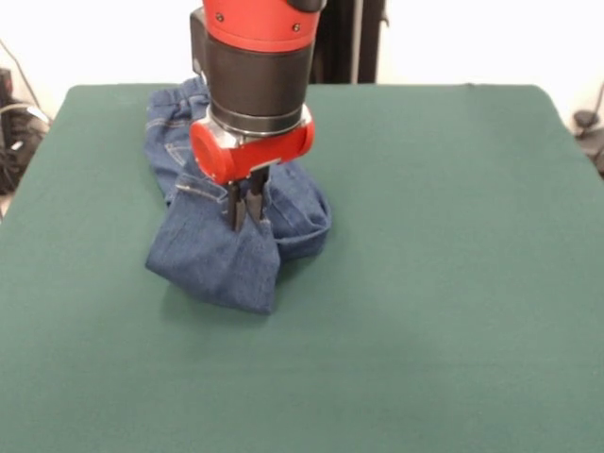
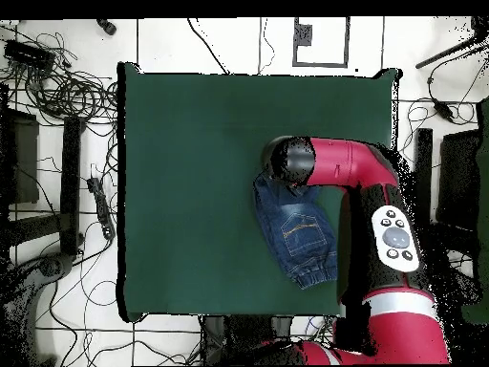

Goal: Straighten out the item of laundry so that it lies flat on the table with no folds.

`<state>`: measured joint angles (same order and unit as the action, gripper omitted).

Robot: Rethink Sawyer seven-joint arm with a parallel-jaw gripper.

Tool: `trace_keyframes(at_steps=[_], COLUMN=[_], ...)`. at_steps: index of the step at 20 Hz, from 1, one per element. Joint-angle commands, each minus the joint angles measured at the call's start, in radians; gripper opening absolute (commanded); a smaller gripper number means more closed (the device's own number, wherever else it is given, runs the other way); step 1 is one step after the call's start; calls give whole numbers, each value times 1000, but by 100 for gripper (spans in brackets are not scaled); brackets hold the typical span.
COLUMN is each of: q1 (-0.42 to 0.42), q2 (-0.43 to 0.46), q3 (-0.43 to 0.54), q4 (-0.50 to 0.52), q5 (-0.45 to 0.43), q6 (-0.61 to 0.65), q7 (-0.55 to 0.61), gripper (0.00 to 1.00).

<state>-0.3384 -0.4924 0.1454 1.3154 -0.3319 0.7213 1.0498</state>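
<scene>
The item of laundry point(image 1: 219, 255) is a small pair of blue jeans, lying bunched and folded over itself a little left of the middle of the green table point(image 1: 453, 283). One doubled-over part points toward the near edge, and the waistband end lies behind the arm. My gripper point(image 1: 245, 212) comes straight down onto the middle of the heap, its dark fingers point(image 1: 235, 209) close together and pinching a ridge of denim. In the overhead view the jeans point(image 2: 298, 234) show a stitched pocket, and the arm's wrist point(image 2: 291, 161) hides the gripper and the upper end of the cloth.
In the overhead view, the red arm point(image 2: 382, 229) reaches over the table's point(image 2: 191, 191) right side. Tangled cables point(image 2: 67, 96) and dark equipment lie on the floor to the left of the table. More cables and stands point(image 2: 449, 48) are at the right.
</scene>
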Motion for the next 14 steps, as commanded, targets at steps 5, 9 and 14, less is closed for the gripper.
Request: trace_keyframes(at_steps=[5, 9, 14], q1=[26, 30, 31], q2=[13, 19, 28], q3=[173, 179, 189], q4=[-50, -69, -95], q5=[64, 61, 62], q6=[109, 128, 166], q7=[-12, -15, -18], gripper=[0, 0, 0])
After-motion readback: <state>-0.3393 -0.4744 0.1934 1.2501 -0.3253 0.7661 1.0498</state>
